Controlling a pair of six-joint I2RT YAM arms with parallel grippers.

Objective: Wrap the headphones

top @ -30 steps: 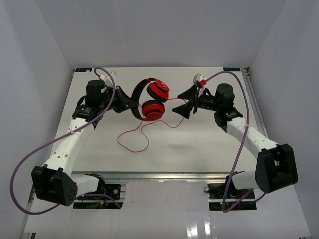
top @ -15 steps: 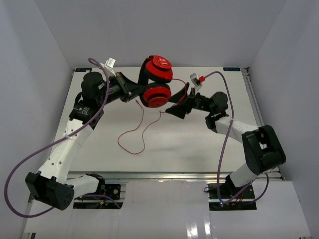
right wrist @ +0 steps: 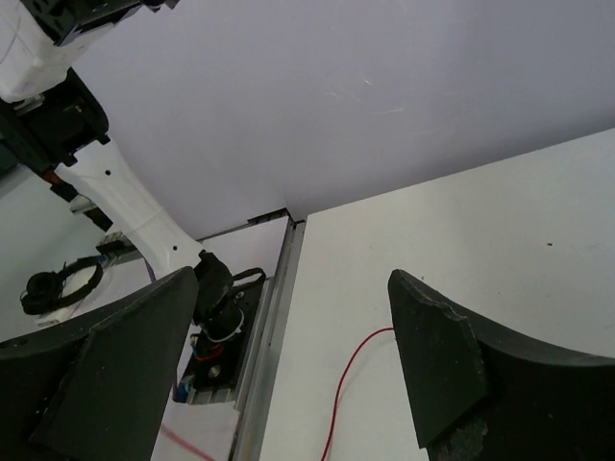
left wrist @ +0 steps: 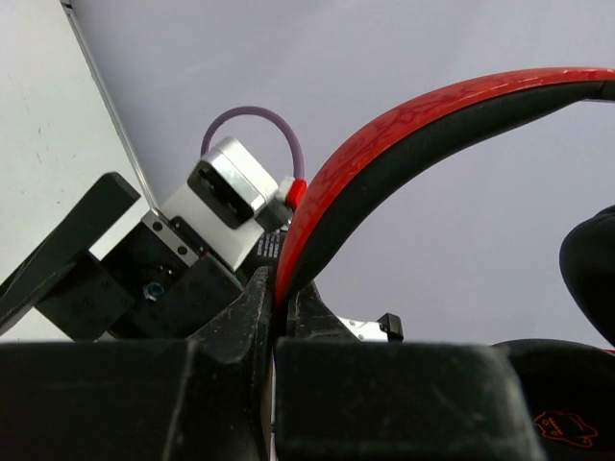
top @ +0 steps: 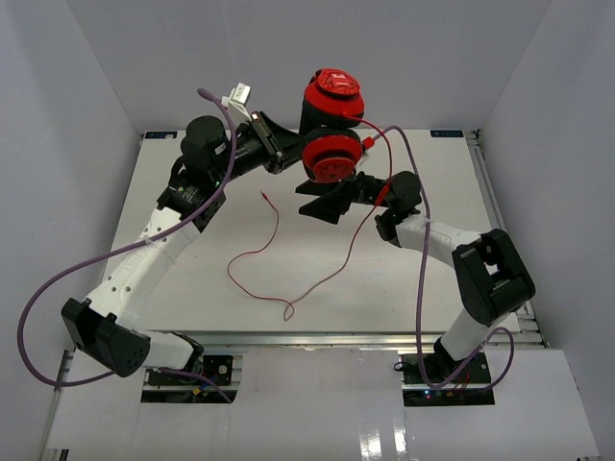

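No writing can be read anywhere. The nearest thing to a brand is a small red mark (left wrist: pixel 562 423) on the dark ear cup (left wrist: pixel 577 384) at the lower right of the left wrist view, too small and cut off to make out. A tiny label (left wrist: pixel 270 248) on the black body beyond the fingers is also too small to read. The headphones (top: pixel 332 158) are held up off the table (top: pixel 365 298) toward its far side, with one red cup above the other. The left gripper (top: pixel 284 154) has its jaws pinching the headband (left wrist: pixel 432 115), which arcs away to the upper right and runs out of frame. The cord (top: pixel 287 309) hangs from the cups and trails in loose loops across the table, its free end lying apart from both arms. The right gripper (top: pixel 312 200) hovers just below the lower cup with its jaws spread wide around nothing. In its own view only a short stretch of cord (right wrist: pixel 342 384) shows between the fingers (right wrist: pixel 442 365), on the table behind them. A silver block (left wrist: pixel 231 192) with a purple cable (left wrist: pixel 252 117) looped out of it sits behind the headband, half hidden. The overhead view shows the cord joining the upper cup.
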